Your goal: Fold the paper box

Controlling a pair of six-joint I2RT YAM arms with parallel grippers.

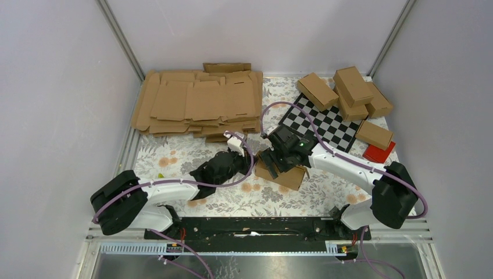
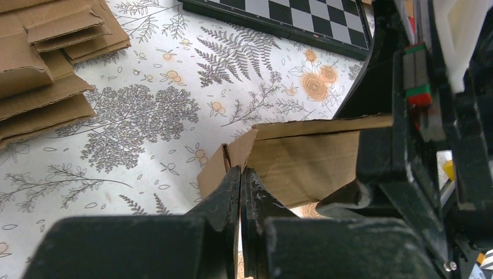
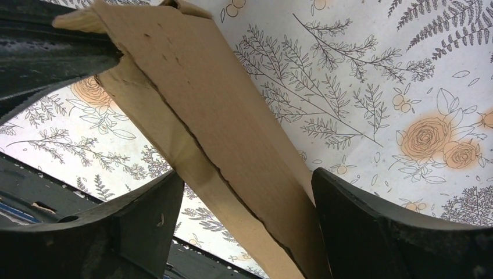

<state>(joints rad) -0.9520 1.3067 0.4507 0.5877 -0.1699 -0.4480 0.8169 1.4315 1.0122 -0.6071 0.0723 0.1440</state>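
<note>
left pincer [image 2: 240, 174] pressed together at end flap of the paper box [image 1: 286, 176]; right pincer [image 3: 247, 174] spread astride it.
box mid-surface [image 1: 174, 157], long axis roughly 9-to-3 in the top view. left pincer at its 9 o'clock end, can't tell if cardboard is pinched. right is nearer, over the middle. no readable writing.
</note>
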